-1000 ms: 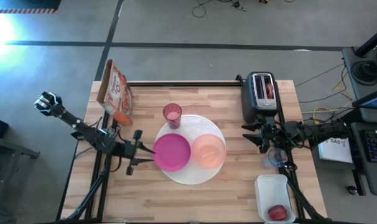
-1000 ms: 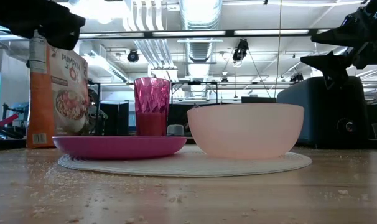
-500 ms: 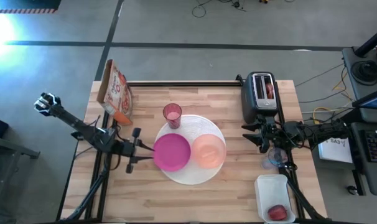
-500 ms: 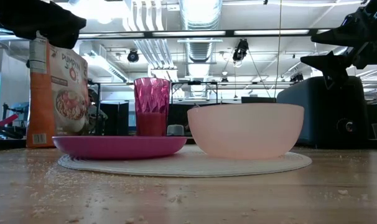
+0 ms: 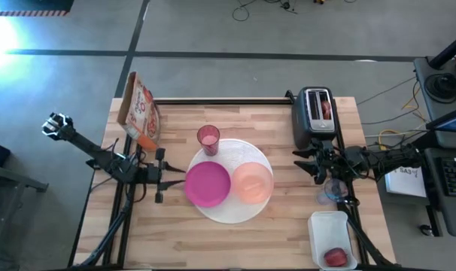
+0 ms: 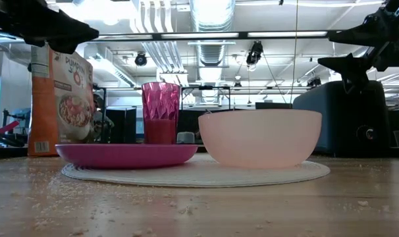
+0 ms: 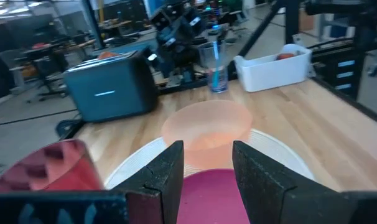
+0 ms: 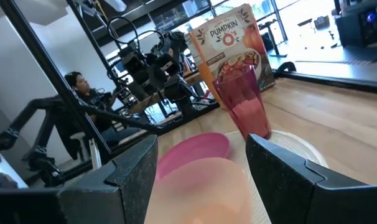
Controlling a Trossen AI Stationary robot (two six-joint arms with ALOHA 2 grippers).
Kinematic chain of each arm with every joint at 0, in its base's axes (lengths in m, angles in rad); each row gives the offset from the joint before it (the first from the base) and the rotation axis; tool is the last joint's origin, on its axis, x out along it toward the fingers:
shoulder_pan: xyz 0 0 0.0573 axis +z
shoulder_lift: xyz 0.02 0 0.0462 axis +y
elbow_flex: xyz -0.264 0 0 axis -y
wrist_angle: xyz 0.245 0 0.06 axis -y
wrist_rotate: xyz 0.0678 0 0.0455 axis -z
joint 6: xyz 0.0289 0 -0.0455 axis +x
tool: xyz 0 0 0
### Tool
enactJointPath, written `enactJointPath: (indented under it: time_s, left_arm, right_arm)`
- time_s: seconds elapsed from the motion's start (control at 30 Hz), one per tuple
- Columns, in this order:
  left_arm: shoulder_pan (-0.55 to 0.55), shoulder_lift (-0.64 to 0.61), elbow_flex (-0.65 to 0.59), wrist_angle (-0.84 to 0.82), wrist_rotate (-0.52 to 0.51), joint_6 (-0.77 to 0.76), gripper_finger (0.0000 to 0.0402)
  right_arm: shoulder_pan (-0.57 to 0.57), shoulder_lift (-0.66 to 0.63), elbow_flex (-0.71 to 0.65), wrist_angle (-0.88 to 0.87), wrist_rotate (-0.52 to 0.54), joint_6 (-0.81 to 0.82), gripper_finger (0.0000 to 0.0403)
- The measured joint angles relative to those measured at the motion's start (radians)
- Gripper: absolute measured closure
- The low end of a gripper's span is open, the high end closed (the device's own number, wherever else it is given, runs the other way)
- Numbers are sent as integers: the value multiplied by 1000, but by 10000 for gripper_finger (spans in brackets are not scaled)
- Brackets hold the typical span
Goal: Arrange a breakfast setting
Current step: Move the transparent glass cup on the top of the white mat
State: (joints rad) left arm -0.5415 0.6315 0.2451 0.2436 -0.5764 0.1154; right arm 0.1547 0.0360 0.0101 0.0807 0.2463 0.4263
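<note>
At frame centre, the magenta plate (image 5: 208,184) sits on the white placemat (image 5: 229,213). Left pincer (image 5: 170,183) gapes empty beside it. Right pincer (image 5: 302,163), centre-right, part open.

This is a robotics lab or workshop, not a home kitchen. The wooden table (image 5: 235,233) stands on a bare concrete floor (image 5: 213,30) strewn with cables, and the low view shows exposed ceiling ducts (image 6: 212,13), strip lights and equipment racks. A person (image 8: 76,84) sits at a workstation behind the table.
</note>
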Motion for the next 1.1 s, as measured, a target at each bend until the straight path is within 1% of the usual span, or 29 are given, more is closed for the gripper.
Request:
enactJointPath:
  time_s: [0.17, 0.3, 0.4, 0.53, 0.6, 0.63, 0.7, 0.77, 0.93, 1.03, 1.1]
  left_arm:
    - [19, 0, 0, 0, -33, -6, 281]
    - [43, 2, -1, 0, -43, -34, 281]
    - [61, 2, -1, 1, -44, -47, 281]
    - [76, 3, -1, 1, -43, -50, 281]
    - [79, 6, -1, 0, -43, -50, 281]
    - [80, 6, -1, 0, -43, -51, 281]
    - [82, 6, -1, 0, -43, -53, 281]
    - [85, 5, -1, -4, -43, -53, 281]
    - [88, 5, -1, -9, -44, -54, 281]
    - [91, 5, -1, -16, -44, -54, 281]
    - [92, 6, -1, -18, -44, -55, 281]
  right_arm:
    - [0, 0, 0, 22, 1, 46, 170]
    - [0, 0, 0, 142, 2, 46, 170]
    - [0, 0, 0, 238, 24, 53, 170]
    - [0, 1, 0, 250, 27, 103, 170]
    - [0, 5, 0, 254, 112, 109, 170]
    - [0, 5, 0, 252, 171, 132, 170]
    - [-1, 6, 0, 253, 244, 192, 170]
    - [-1, 6, 0, 256, 264, 201, 170]
    - [-1, 6, 0, 277, 352, 166, 170]
    - [-1, 6, 11, 272, 351, 179, 170]
    - [0, 6, 36, 273, 323, 194, 170]
